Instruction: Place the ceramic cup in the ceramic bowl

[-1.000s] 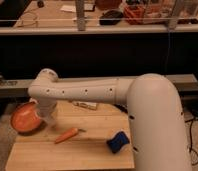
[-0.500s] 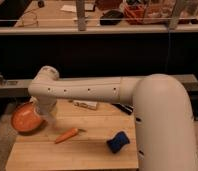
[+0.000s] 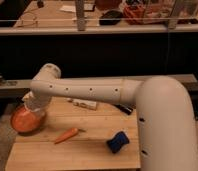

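The ceramic bowl [image 3: 23,123] is glossy orange-brown and sits at the left edge of the wooden table [image 3: 92,155]. My white arm reaches in from the right, and the gripper [image 3: 35,104] hangs from the wrist right over the bowl's far right rim. A pale shape at the gripper's end may be the ceramic cup, but I cannot tell it apart from the gripper. No cup stands anywhere else on the table.
A small orange carrot [image 3: 67,135] lies in front of the arm near the table's middle. A blue object [image 3: 118,141] lies at the front right. A white tube-like packet [image 3: 85,104] lies at the back under the arm. A dark counter runs behind.
The gripper has moved up and slightly left, still over the bowl's right rim. The carrot, blue object and packet have not moved.
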